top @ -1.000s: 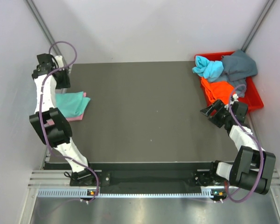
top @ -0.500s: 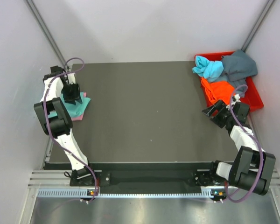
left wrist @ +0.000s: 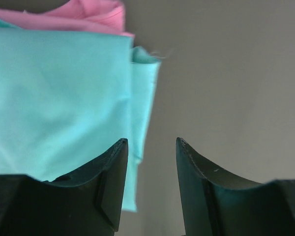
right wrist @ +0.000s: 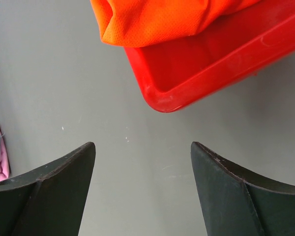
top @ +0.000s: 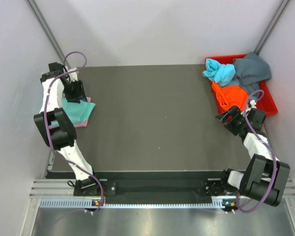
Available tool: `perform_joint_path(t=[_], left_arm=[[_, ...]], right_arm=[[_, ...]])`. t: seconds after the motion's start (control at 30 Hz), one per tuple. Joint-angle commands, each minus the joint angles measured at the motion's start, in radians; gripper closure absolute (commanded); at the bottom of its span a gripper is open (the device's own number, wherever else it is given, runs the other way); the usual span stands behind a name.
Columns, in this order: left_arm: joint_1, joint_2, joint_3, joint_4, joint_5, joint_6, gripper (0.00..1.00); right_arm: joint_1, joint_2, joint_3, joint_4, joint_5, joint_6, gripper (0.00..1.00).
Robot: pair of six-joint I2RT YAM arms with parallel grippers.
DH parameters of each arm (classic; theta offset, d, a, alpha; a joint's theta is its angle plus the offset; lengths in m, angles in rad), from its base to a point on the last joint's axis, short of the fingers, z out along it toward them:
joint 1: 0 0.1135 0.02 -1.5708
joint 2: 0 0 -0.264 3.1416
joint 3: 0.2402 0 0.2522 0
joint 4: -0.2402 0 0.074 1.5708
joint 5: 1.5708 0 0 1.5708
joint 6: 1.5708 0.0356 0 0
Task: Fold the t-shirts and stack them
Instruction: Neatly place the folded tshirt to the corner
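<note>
Reaching with the right claw (right wrist: 142,147), wide open and empty, best pinch the orange shirt (right wrist: 157,19) where it overhangs the bin (right wrist: 201,64) rim.

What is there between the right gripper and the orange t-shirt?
The right wrist view shows a bare stretch of table, then the near corner of the red bin that holds the orange t-shirt.

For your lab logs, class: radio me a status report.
Left gripper open, empty, over teal shirt's edge. Right gripper open, empty, by bin. Teal on pink shirt; orange shirt in bin. Nothing in the way.
</note>
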Motion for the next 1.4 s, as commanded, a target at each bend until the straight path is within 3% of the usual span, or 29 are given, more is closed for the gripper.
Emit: perform_joint_path(t=[0.0,0.07,0.13,0.2,0.23,0.27,0.3,0.33,0.47,0.63,0.73,1.03,1.07,1.2,1.23,1.37], left_arm=[[-0.013,-0.156,-0.013,-0.038,0.123,-0.026,0.51],[-0.002,-0.178,-0.058,-0.039,0.201,-0.086,0.51],[0.056,-0.201,-0.158,-0.017,0.462,-0.176,0.51],[0.14,-0.224,-0.307,0.093,0.657,-0.264,0.51],[0.168,-0.254,-0.372,0.177,0.844,-0.337,0.51],[0.192,-0.267,-0.443,0.264,0.921,-0.523,0.52],[0.221,-0.288,-0.559,0.431,1.008,-0.616,0.52],[0.226,-0.299,-0.604,0.496,1.019,-0.74,0.52],[0.228,-0.352,-0.716,0.645,1.019,-0.842,0.52],[0.228,-0.388,-0.874,1.101,1.017,-1.191,0.51],[0.226,-0.383,-0.896,1.275,1.013,-1.333,0.51],[0.268,-0.242,-0.768,1.266,1.0,-1.28,0.53],[0.278,-0.236,-0.755,1.233,0.998,-1.242,0.53],[0.309,-0.187,-0.701,0.779,0.964,-0.903,0.53],[0.314,-0.175,-0.699,0.721,0.951,-0.8,0.53],[0.331,-0.119,-0.721,0.682,0.929,-0.743,0.53]], right_arm=[[-0.019,-0.005,0.007,0.021,0.011,-0.029,0.21],[-0.022,-0.002,0.007,0.021,0.011,-0.029,0.21],[-0.022,0.003,0.012,0.021,0.011,-0.03,0.22],[-0.022,0.004,0.015,0.016,0.01,-0.033,0.21],[-0.024,0.004,0.018,0.013,0.011,-0.038,0.21],[-0.024,0.004,0.021,0.008,0.011,-0.038,0.21],[-0.025,0.006,0.023,0.004,0.011,-0.039,0.21],[-0.024,0.006,0.024,0.002,0.011,-0.044,0.21],[-0.024,0.004,0.029,-0.01,0.013,-0.056,0.21],[-0.024,0.006,0.029,-0.022,0.011,-0.065,0.21],[-0.024,0.003,0.033,-0.028,0.011,-0.068,0.21],[-0.024,0.003,0.026,-0.035,0.011,-0.076,0.21],[-0.024,0.004,0.029,-0.035,0.01,-0.078,0.21],[-0.024,0.006,0.027,-0.027,0.013,-0.076,0.21],[-0.025,0.006,0.027,-0.028,0.013,-0.076,0.21],[-0.029,0.009,0.03,-0.03,0.014,-0.078,0.21]])
